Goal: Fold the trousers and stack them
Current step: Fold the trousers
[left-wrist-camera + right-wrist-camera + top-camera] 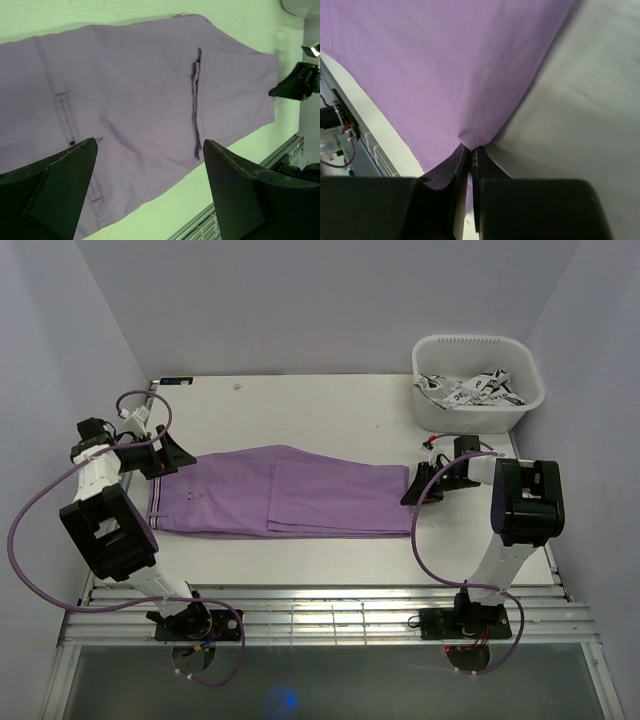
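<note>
The lilac-purple trousers [275,495] lie flat across the middle of the table, folded lengthwise, waist at the left, legs folded back at the right. My left gripper [166,454] hovers open above the waist end; in the left wrist view [150,165] its wide-apart fingers [240,185] frame the cloth [135,95] without touching it. My right gripper [412,490] is at the folded end. In the right wrist view [470,150] it is shut on a pinched edge of the trousers [440,65], the fabric drawn up into a peak between the fingers.
A white tub [478,383] holding crumpled black-and-white printed items stands at the back right corner. A metal rail [320,615] runs along the table's near edge by the arm bases. Purple cables loop beside both arms.
</note>
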You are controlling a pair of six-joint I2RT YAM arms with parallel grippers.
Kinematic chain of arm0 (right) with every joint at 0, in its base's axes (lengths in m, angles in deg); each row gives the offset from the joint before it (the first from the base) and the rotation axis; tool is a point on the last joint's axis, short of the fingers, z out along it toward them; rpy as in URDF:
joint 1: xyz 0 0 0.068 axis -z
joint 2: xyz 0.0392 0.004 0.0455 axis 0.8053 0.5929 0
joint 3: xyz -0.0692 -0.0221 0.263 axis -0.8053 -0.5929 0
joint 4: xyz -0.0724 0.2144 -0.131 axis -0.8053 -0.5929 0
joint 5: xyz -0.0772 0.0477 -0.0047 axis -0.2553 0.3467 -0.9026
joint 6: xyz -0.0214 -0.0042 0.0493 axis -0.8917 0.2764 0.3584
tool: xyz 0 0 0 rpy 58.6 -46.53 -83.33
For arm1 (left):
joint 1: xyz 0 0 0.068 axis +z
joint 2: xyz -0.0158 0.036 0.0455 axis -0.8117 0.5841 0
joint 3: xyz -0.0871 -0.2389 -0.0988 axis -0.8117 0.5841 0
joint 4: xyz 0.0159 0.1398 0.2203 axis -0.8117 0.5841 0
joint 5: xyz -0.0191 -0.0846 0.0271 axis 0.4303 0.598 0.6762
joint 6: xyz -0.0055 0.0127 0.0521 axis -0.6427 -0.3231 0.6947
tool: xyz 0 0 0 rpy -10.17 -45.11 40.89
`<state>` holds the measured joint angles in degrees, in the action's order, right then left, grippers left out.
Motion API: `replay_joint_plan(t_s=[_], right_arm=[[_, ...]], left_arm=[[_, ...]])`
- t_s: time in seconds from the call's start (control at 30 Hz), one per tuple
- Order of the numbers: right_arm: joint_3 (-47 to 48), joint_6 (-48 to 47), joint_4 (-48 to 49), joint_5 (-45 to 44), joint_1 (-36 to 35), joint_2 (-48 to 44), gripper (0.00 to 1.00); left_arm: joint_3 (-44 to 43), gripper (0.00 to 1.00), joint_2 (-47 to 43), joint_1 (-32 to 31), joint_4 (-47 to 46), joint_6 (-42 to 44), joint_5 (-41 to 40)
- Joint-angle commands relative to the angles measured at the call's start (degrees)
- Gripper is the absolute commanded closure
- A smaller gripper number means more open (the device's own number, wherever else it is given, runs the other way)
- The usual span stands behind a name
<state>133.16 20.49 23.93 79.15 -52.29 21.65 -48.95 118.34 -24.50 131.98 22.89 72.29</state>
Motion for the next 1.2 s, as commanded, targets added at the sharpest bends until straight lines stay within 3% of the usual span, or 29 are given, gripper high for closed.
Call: replay_joint_plan(t_s=[0.0, 0.27, 0.4, 0.47, 0.5, 0.6, 0.7, 0.87, 0.93, 1.07, 1.17], right_arm=[[-0.79, -7.73, -7.96, -4.79, 4.97, -6.49, 0.92], [8.86, -23.99, -28.96, -3.49, 21.31, -13.26, 0.92], [14.67, -27.69, -36.97, 2.29, 22.12, -14.41, 0.92], [16.96, -27.09, -39.44, 6.25, 22.03, -14.94, 0.92], [17.57, -25.77, -39.36, 10.71, 21.95, -15.11, 0.92], [19.42, -18.92, -36.29, 17.59, 19.49, -15.38, 0.92], [19.6, -10.05, -28.66, 19.54, 14.75, -16.95, 0.92], [15.39, 9.25, -6.46, 15.52, 3.51, -21.79, 0.92], [14.68, 12.89, -1.94, 14.1, -1.14, -21.88, 0.92], [16.25, 19.05, 5.98, 10.76, -9.85, -19.16, 0.92], [19.24, 21.43, 9.51, 7.69, -15.48, -15.47, 0.92]], left_arm=[[1.75, 0.02, -1.96, 1.79, -1.1, 1.92, -2.55], [7.28, 0.02, -2.49, 3.2, -0.4, 9.74, -8.19], [10.36, 0.02, -1.88, 3.2, -1.28, 11.15, -6.18], [10.36, 0.07, 0.49, 3.11, 0.2, 11.85, -2.14], [10.45, 0.18, 1.46, 2.94, 0.65, 12.03, -0.56], [11.24, 0.26, 4.62, 1.1, 1.09, 11.33, 3.58], [12.29, 0.21, 5.86, -2.15, -0.57, 10.63, 3.94], [14.05, 0.19, 6.74, -4.36, -5.32, 6.24, 4.03], [13.97, 0.21, 7.7, -4.88, -5.94, 5.79, 3.59], [14.49, 0.31, 8.5, -6.81, -7.87, 4.83, 2.1], [15.37, 0.45, 9.29, -8.14, -9.71, 3.69, 0.87]])
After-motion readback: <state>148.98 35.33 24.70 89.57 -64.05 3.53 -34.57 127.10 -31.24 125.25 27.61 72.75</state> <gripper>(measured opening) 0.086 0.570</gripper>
